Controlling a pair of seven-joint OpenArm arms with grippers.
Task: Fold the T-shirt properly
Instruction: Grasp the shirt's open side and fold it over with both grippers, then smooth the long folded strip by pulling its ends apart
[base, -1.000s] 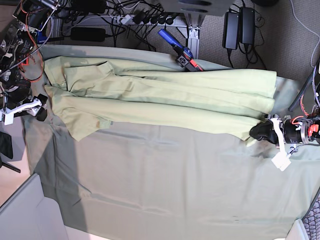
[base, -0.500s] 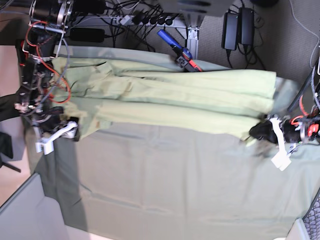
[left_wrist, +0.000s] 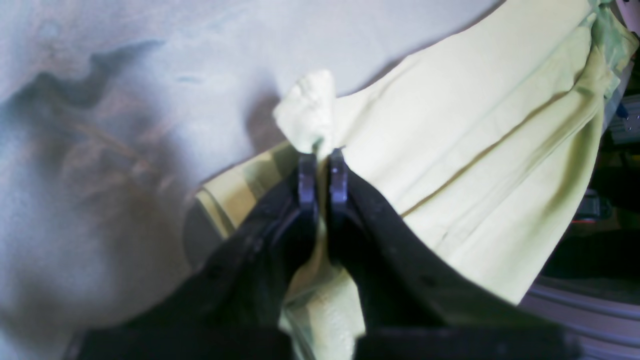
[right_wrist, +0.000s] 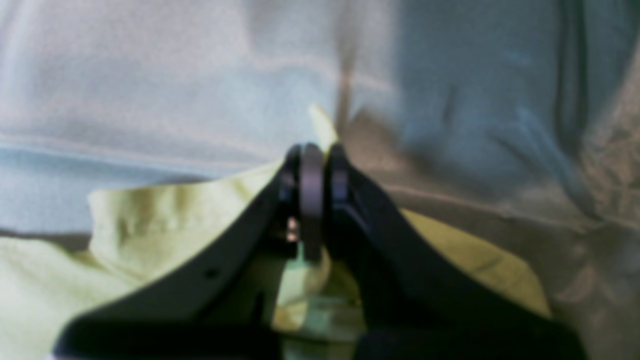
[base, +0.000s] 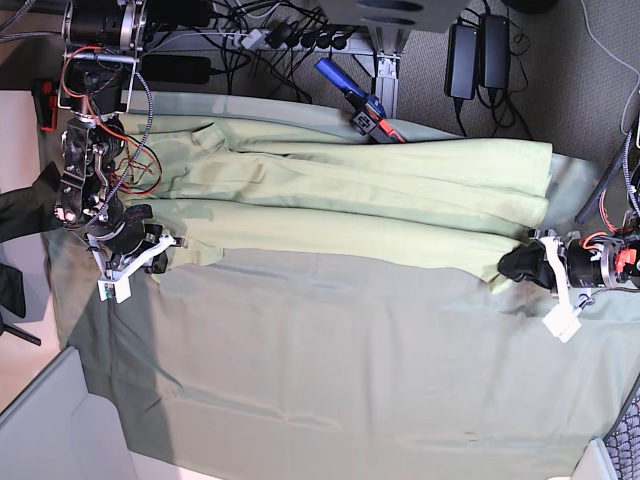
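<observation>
The pale yellow-green T-shirt (base: 350, 195) lies lengthwise across the back of the table, folded into a long band. My left gripper (base: 510, 265) is at its lower right corner, shut on a pinch of fabric. The left wrist view shows the closed jaws (left_wrist: 320, 167) with the shirt (left_wrist: 475, 125) bunched between them. My right gripper (base: 163, 245) is at the shirt's lower left end. In the right wrist view its jaws (right_wrist: 315, 165) are closed with the shirt's edge (right_wrist: 140, 225) between them. No tag shows.
The grey-green table cloth (base: 330, 370) covers the table in front of the shirt. A blue-handled tool (base: 350, 95) lies at the back edge, with power bricks (base: 478, 50) and cables behind it. A grey panel (base: 50, 430) stands at the front left corner.
My right arm has swung in from the table's left edge onto the shirt's left end and closed on its lower edge. The lower-left flap has drawn in. My left gripper has stayed put.
</observation>
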